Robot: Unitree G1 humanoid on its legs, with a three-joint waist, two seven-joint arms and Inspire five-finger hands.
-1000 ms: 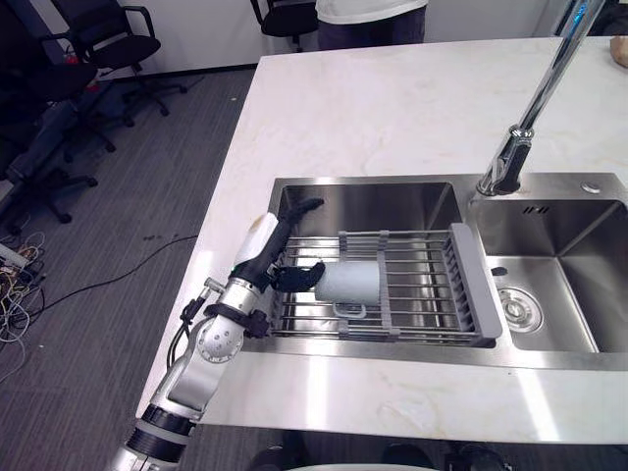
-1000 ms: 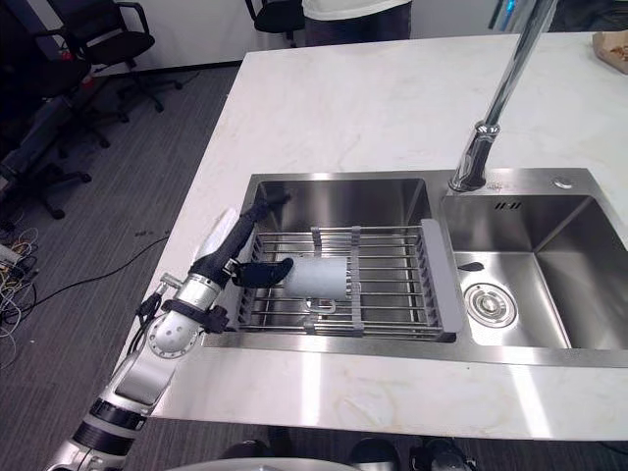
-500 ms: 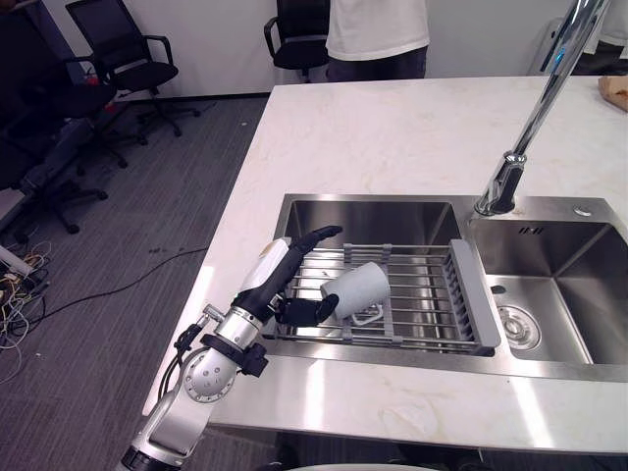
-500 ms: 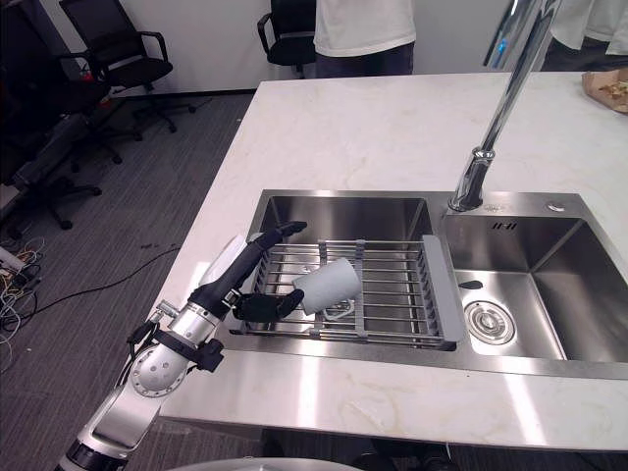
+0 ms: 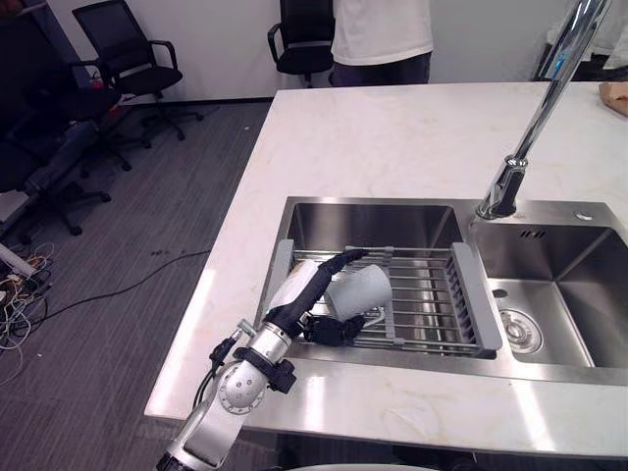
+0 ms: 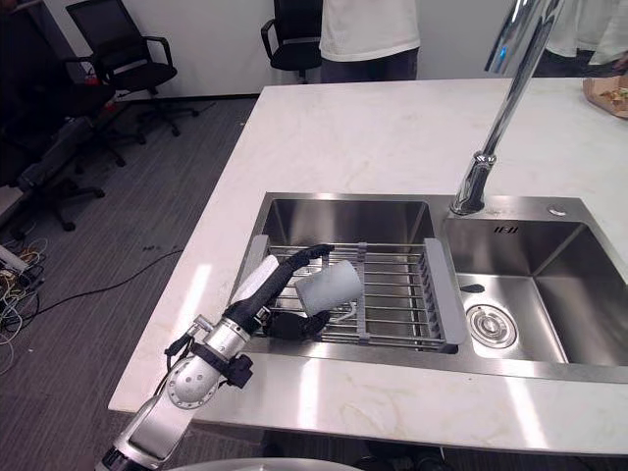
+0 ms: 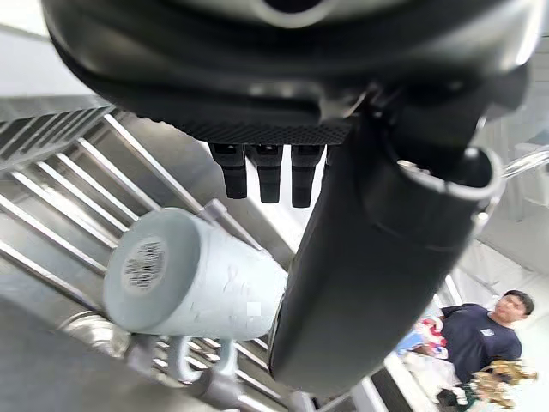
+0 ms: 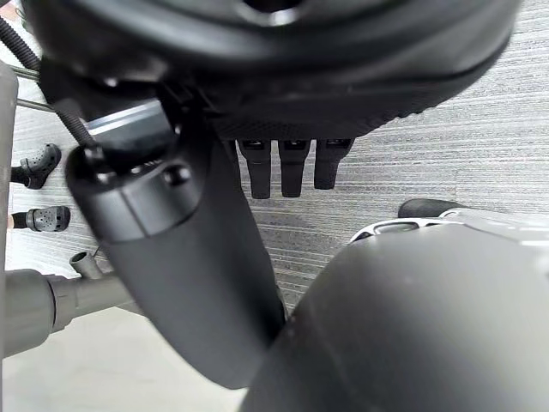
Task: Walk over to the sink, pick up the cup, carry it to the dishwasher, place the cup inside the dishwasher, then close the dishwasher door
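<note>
One hand was at work. The left hand (image 5: 299, 306) was open around the cup (image 5: 358, 289), with the thumb on the cup's near side and the fingers (image 5: 336, 330) stretched along its far side. The cup lay on its side, tilted, over the wire rack (image 5: 422, 304) in the left basin of the sink (image 5: 373, 211). In the left wrist view its flat base faced the palm and its handle (image 7: 199, 371) hung down against the rack's bars. The right hand (image 8: 274, 69) hung idle above the floor, fingers loose and holding nothing. A tall faucet (image 5: 530, 128) stood between the two basins, well apart from the cup, and a person (image 5: 381, 34) stood at the far edge of the counter (image 5: 392, 128).

The step in hand was judged to be the pick-up.

- The lift would best go straight up until the handle was free of the bars, since a sideways pull could snag it there.
- The smooth round wall could roll between thumb and fingers, so the grip called for firm, even pressure before any turn toward the dishwasher.
- The rise should also clear the sink's near rim.
</note>
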